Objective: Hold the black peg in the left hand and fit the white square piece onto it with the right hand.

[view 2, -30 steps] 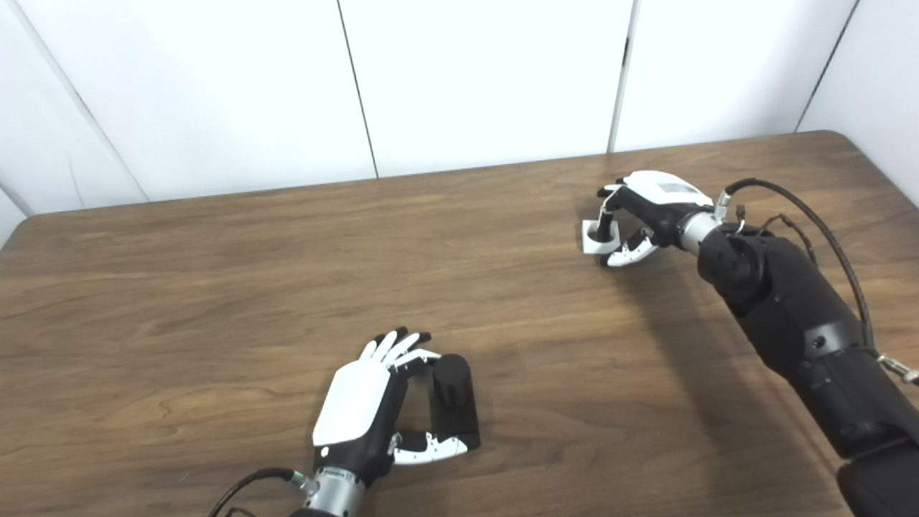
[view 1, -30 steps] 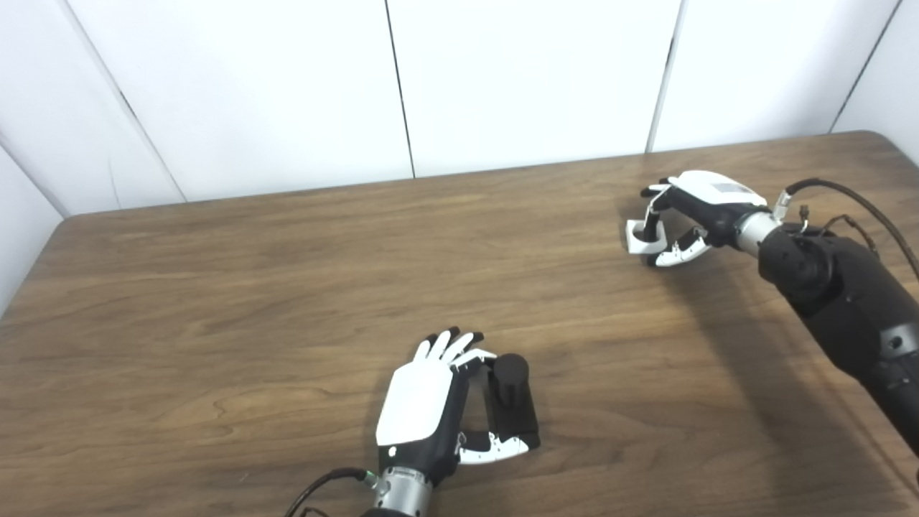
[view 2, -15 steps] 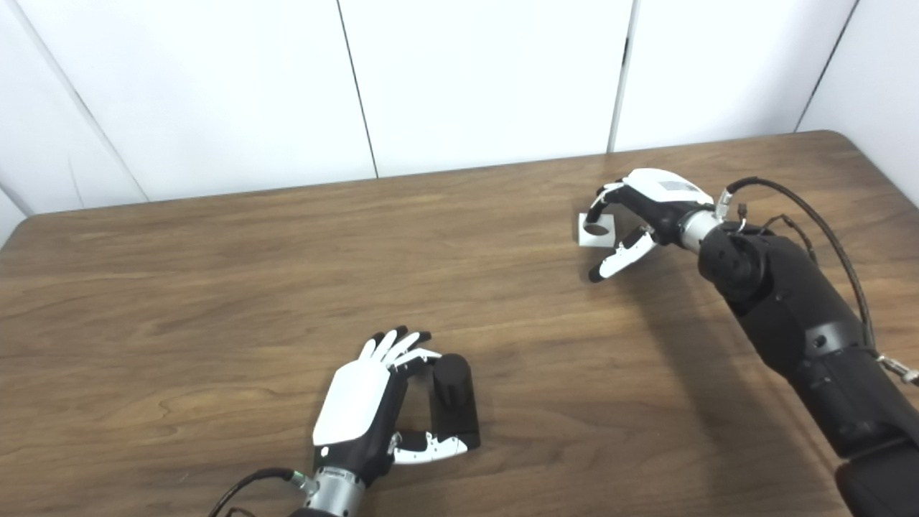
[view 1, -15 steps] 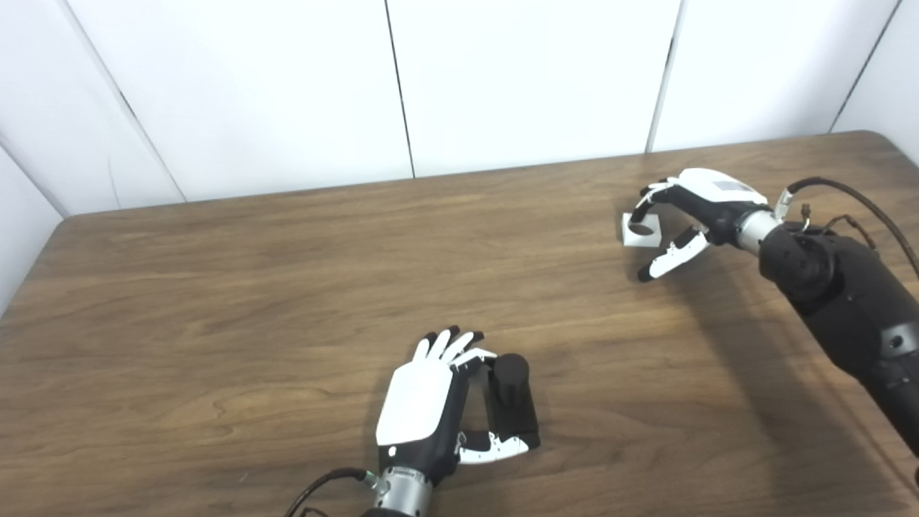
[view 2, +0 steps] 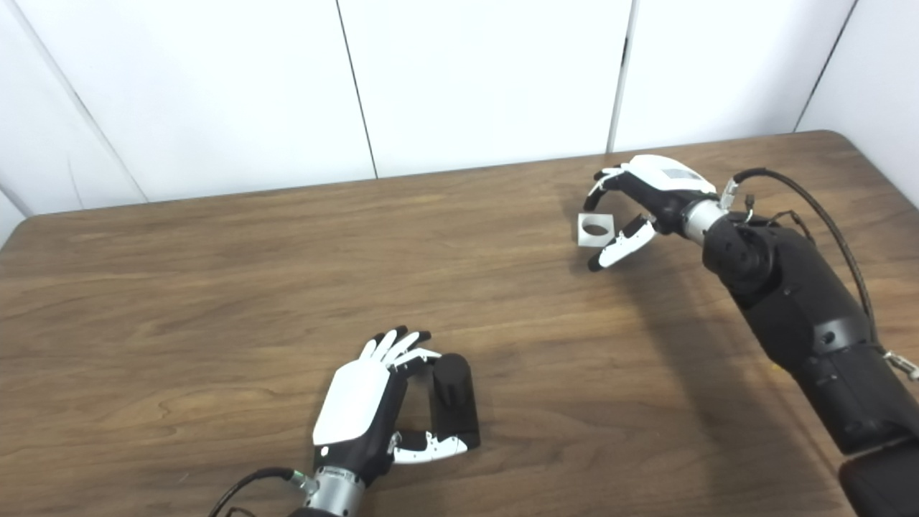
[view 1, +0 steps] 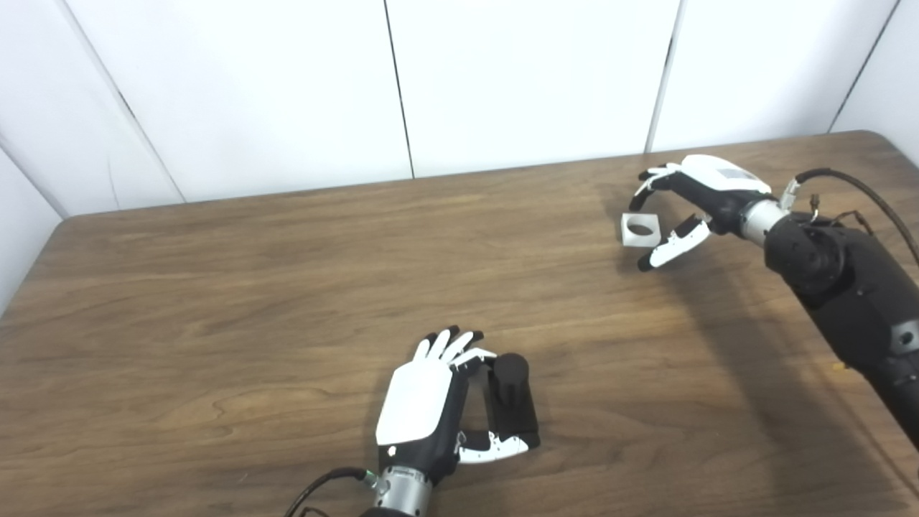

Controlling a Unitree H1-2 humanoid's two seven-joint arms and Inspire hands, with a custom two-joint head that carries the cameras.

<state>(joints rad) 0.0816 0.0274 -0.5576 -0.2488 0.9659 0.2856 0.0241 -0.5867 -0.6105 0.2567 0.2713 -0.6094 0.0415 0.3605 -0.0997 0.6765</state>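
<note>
Brown wood grain runs across the table [view 1: 215,287] under both my arms, with white wall panels [view 1: 531,79] standing behind its far edge.

My left hand [view 1: 431,409] sits near the front edge, back plate turned up, fingers [view 1: 449,346] pointing away from me and curled a little. Its thumb [view 1: 495,449] reaches across in front of the black peg [view 1: 511,398], which stands on its black base just beside my palm. The hand cups loosely around that piece; fingers and thumb are spread, and I cannot see a firm clamp on it, though the thumb looks to touch the base. The peg is upright, rounded on top.

My right hand [view 2: 650,201] is far off at the back right of the table, well apart from the left one. It is spread wide, fingers [view 2: 599,188] arched above and thumb [view 2: 619,248] stretched out below. The white square piece [view 2: 596,230], with its round hole facing me, sits at the tips of those fingers, between them and the thumb. I cannot tell whether it hangs from the fingertips or rests on the wood. The thumb is clear of it.

A black cable [view 2: 811,208] loops along my right forearm.
</note>
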